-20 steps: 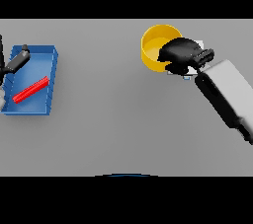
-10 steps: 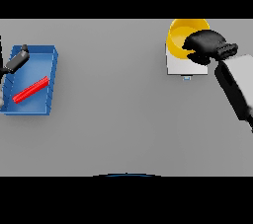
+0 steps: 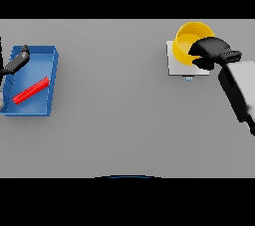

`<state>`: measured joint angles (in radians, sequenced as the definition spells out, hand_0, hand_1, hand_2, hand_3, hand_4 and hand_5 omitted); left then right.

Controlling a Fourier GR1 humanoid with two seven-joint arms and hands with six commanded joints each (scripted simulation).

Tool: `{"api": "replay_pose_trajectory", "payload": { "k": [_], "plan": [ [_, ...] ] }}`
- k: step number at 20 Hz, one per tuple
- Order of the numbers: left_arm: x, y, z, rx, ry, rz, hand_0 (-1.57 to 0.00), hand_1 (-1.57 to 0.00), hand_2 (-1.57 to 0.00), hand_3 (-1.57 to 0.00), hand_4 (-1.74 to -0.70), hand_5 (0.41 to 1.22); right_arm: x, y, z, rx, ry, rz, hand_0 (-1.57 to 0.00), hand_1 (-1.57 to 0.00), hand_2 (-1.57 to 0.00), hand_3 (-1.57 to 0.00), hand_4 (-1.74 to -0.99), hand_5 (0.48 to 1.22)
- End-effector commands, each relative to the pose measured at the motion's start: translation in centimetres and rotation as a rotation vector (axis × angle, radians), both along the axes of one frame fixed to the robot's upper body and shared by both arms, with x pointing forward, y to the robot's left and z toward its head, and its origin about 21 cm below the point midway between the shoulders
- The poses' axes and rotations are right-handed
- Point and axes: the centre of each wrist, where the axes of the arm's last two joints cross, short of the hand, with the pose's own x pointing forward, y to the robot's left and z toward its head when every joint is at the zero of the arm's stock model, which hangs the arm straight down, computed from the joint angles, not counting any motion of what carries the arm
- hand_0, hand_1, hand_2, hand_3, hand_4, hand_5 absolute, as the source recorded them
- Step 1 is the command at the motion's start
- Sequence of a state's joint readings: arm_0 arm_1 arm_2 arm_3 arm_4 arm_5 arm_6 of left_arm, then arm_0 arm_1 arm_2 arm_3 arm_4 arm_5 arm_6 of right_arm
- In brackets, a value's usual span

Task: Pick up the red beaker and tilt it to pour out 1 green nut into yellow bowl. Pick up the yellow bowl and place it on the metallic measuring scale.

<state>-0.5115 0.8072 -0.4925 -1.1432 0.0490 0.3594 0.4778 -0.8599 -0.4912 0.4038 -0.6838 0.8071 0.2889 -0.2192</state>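
Note:
The yellow bowl (image 3: 189, 41) is over the far right part of the metallic measuring scale (image 3: 178, 65), a light square plate; I cannot tell whether it rests on the plate. My right hand (image 3: 213, 52) is curled round the bowl's right rim, its arm coming in from the right. No nut shows inside the bowl. The red beaker (image 3: 31, 90) shows as a long red shape lying slantwise in the blue tray (image 3: 50, 78) at the left. My left hand (image 3: 18, 60) hangs idle over the tray's far left corner, fingers relaxed.
A small blue-grey readout (image 3: 188, 78) sticks out from the scale's near edge. The grey table (image 3: 114, 100) stretches between the tray and the scale.
My right hand has carried the yellow bowl to the right and away from me, from beside the scale to over it. The left hand and the tray have not moved.

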Motion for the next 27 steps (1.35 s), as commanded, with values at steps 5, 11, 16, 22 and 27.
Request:
{"api": "replay_pose_trajectory", "payload": {
  "k": [5, 11, 16, 22, 27],
  "plan": [
    [-0.1, 0.2, 0.0, 0.016, -0.003, -0.007, 0.00, 0.00, 0.00, 0.00, -0.72, 0.667, 0.3, 0.2, -0.9, 0.016, 0.014, -0.011, -1.45, -1.50, -1.38, -1.39, -1.734, 1.221],
    [0.6, 0.2, 0.2, 0.012, 0.002, -0.003, 0.00, 0.00, 0.00, 0.00, -0.72, 0.667, 0.4, 0.0, -0.4, -0.005, 0.037, -0.011, -0.79, -0.71, -0.78, -0.72, -1.609, 1.029],
    [0.5, -0.1, 0.1, 0.011, 0.007, 0.000, 0.00, 0.00, 0.00, 0.00, -0.72, 0.663, 0.5, 0.7, -0.7, -0.039, 0.037, 0.045, -0.26, -0.23, -0.30, -0.46, -1.554, 0.891],
    [0.6, 0.0, -0.2, 0.013, 0.001, 0.002, 0.00, 0.00, 0.00, 0.00, -0.72, 0.664, 0.8, 0.2, -0.6, -0.019, 0.027, 0.032, -0.07, -0.06, -0.08, -0.27, -1.523, 0.798],
    [1.0, -0.2, 0.1, 0.019, -0.004, -0.005, 0.00, 0.00, 0.00, 0.00, -0.73, 0.665, 0.7, 0.2, -0.9, -0.029, 0.057, -0.008, -0.02, -0.02, -0.03, -0.15, -1.478, 0.738]
  ]
}}
